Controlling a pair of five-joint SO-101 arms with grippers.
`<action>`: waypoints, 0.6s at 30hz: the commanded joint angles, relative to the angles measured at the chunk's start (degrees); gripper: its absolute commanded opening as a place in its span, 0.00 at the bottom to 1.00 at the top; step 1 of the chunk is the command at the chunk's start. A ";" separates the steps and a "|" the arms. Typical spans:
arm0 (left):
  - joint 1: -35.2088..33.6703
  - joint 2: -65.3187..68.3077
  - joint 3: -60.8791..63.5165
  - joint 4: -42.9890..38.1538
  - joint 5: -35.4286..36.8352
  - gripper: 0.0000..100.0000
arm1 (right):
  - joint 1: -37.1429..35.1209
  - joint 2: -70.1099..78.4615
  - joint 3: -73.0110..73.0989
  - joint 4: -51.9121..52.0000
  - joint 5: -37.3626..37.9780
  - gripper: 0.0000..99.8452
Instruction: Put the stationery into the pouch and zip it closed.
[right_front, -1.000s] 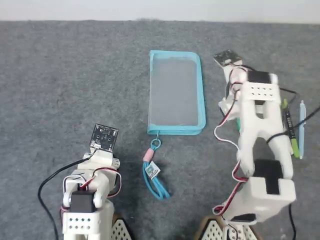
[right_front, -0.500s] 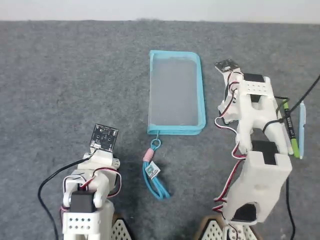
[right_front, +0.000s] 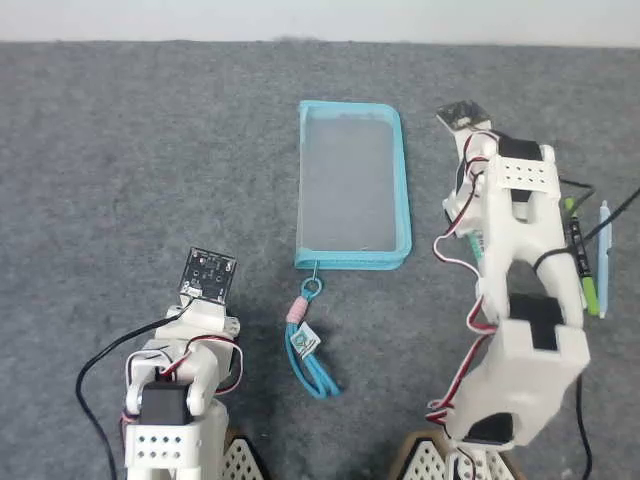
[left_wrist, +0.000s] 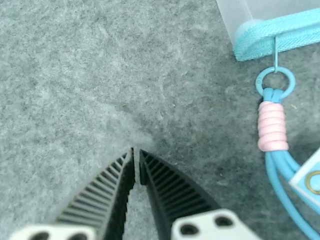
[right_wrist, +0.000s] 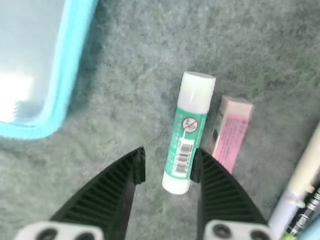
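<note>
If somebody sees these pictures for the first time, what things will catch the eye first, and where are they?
First comes the turquoise pouch, lying flat in the middle of the grey table, with its blue strap trailing from the zip pull. Next comes the green-and-white glue stick, lying beside a pink eraser, with the jaws of the right arm open on either side of its end.

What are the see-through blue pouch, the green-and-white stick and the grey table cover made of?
Turquoise-edged translucent pouch: seemingly frosted soft plastic with woven fabric binding, judging by its milky sheen and textured edge. Green-and-white glue stick: probably smooth hard plastic, with a glossy printed label. Grey table cover: looks like felt or short-pile carpet, fuzzy and matte.
</note>
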 joint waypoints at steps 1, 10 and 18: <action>0.35 -1.32 -0.57 0.18 -0.53 0.01 | 1.27 2.68 -2.90 -2.33 -0.09 0.16; 0.35 -1.32 -0.57 0.18 -0.53 0.01 | 1.36 7.16 -2.81 -3.21 -0.35 0.10; 0.35 -1.32 -0.57 0.18 -0.53 0.01 | 2.95 -3.30 -2.81 4.26 -0.53 0.01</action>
